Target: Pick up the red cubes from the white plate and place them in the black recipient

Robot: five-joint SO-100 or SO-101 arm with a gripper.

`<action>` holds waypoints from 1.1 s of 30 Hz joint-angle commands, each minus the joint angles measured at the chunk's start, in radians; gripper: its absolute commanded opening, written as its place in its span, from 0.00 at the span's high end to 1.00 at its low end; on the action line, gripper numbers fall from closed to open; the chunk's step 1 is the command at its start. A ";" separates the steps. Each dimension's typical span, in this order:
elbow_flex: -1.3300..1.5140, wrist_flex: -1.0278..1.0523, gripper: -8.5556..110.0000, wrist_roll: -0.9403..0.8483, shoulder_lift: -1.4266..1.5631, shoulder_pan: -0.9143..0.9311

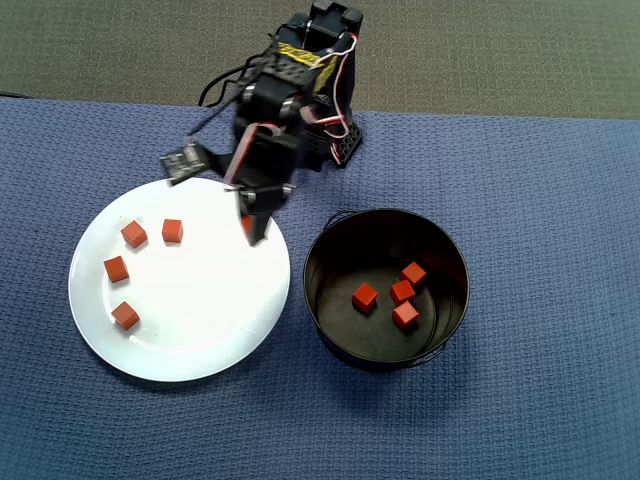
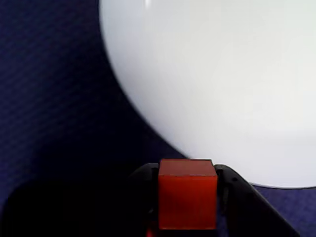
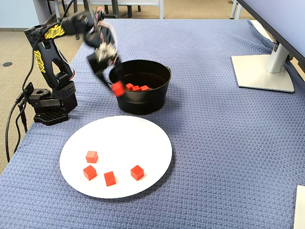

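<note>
My gripper (image 2: 187,195) is shut on one red cube (image 2: 187,200), which sits squeezed between the two black fingers (image 2: 232,185). In the overhead view the gripper (image 1: 251,228) hangs over the right edge of the white plate (image 1: 200,335), left of the black recipient (image 1: 313,290). The fixed view shows the held cube (image 3: 117,88) lifted in the air just in front of the pot's (image 3: 143,102) left wall. Several red cubes (image 1: 134,234) lie on the plate's left part. Several more (image 1: 403,291) rest on the pot's floor.
The arm's base (image 3: 50,107) stands on the blue cloth (image 1: 540,200) behind the plate. A monitor stand (image 3: 264,71) sits at the far right of the fixed view. Bare cloth spreads to the right of the pot.
</note>
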 commanded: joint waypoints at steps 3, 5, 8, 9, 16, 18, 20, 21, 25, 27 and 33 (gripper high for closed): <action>-0.152 0.058 0.93 0.314 -0.002 -0.365; -0.103 0.078 0.89 0.313 0.002 -0.479; -0.018 0.078 0.68 0.222 0.012 -0.532; -0.023 0.074 0.67 0.198 0.012 -0.503; -0.026 0.057 0.69 -0.241 0.009 -0.107; 0.032 -0.052 0.73 -0.295 0.014 0.031; 0.100 -0.166 0.75 -0.290 0.014 0.153; 0.133 -0.213 0.76 -0.264 0.006 0.204; 0.207 -0.272 0.78 -0.183 -0.064 0.347; 0.219 -0.281 0.78 -0.153 -0.126 0.397; 0.227 -0.314 0.77 -0.235 -0.241 0.489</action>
